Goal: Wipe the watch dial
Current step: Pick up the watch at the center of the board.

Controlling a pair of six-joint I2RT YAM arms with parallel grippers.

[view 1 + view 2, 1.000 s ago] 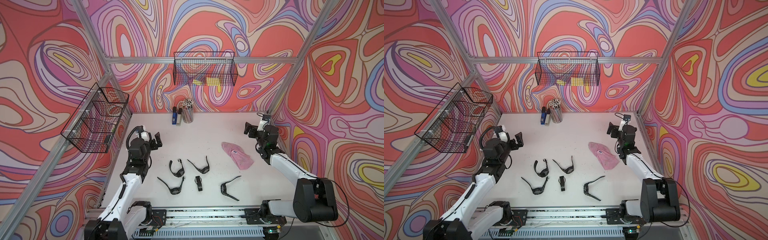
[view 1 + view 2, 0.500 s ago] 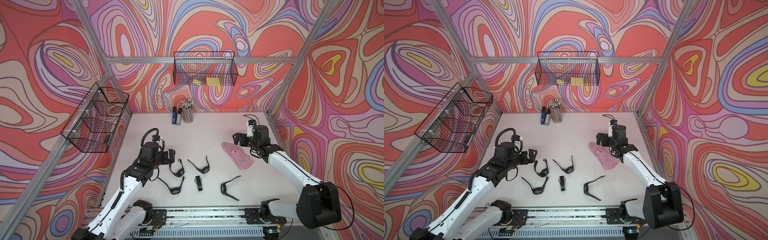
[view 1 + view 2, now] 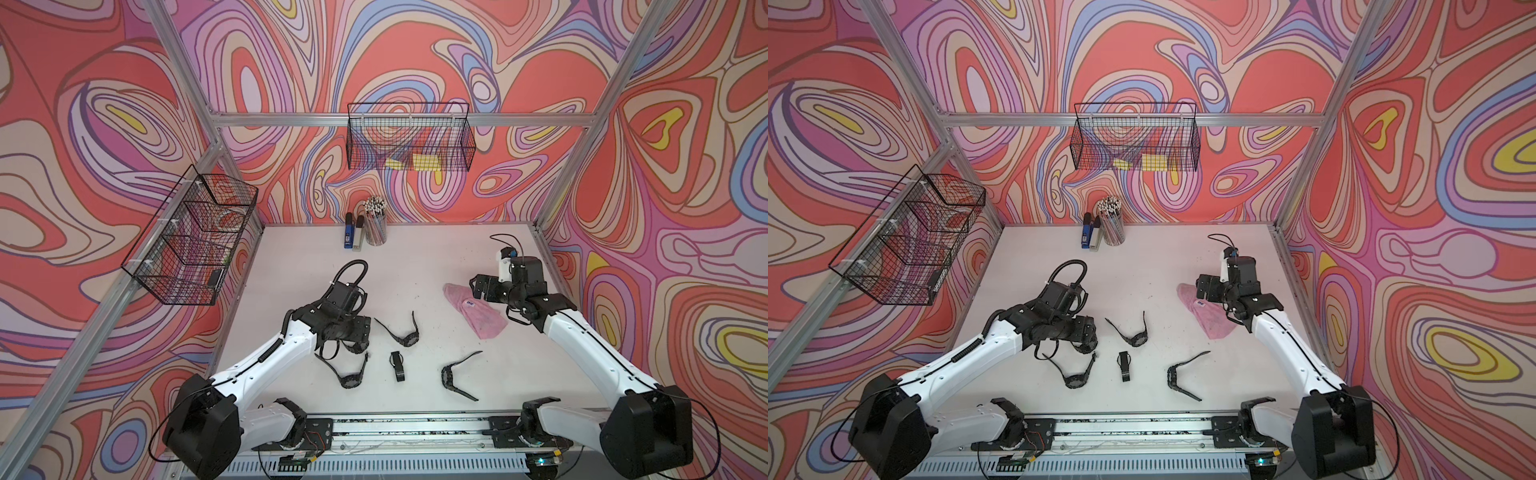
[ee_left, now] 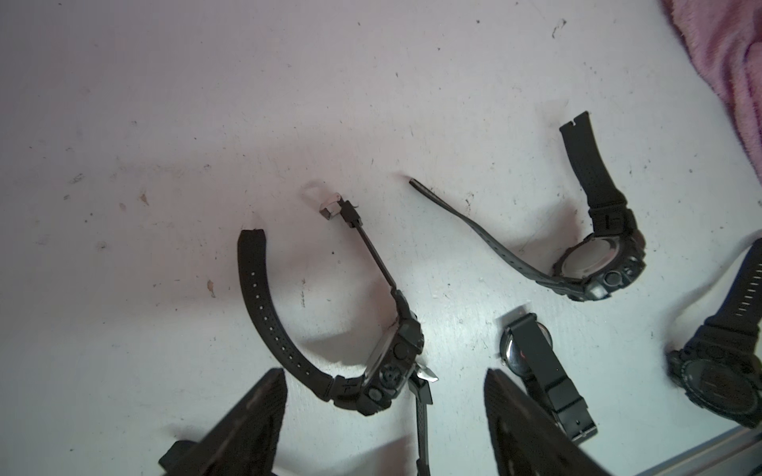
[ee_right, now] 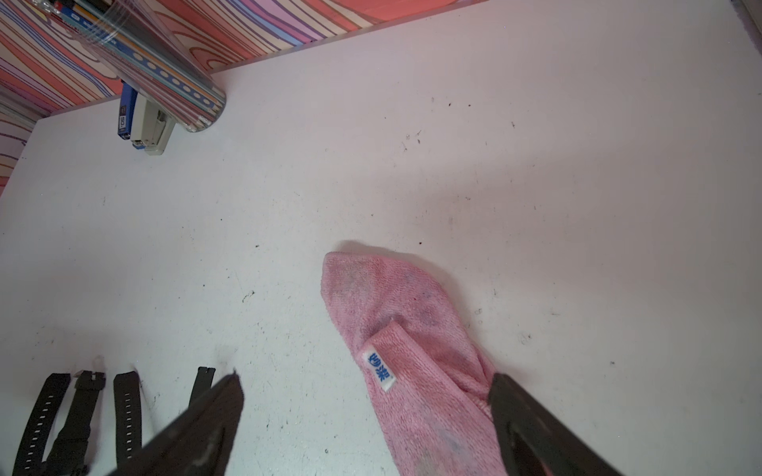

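L gripper (image 4: 383, 373) hangs, jaws wide, either side of a black watch (image 4: 393, 362) lying on edge on the tabletop's (image 3: 419, 266) left: prob. light, hard case, floppy strap, so grip by the case sides. R gripper (image 5: 365, 377), also wide, hangs over the soft pink cloth (image 5: 412, 329). Wire basket (image 3: 187, 245) on L wall: contents unclear; cup (image 3: 376, 235) full of pencils (image 3: 375, 205); back basket (image 3: 409, 137) holds sth yellow.
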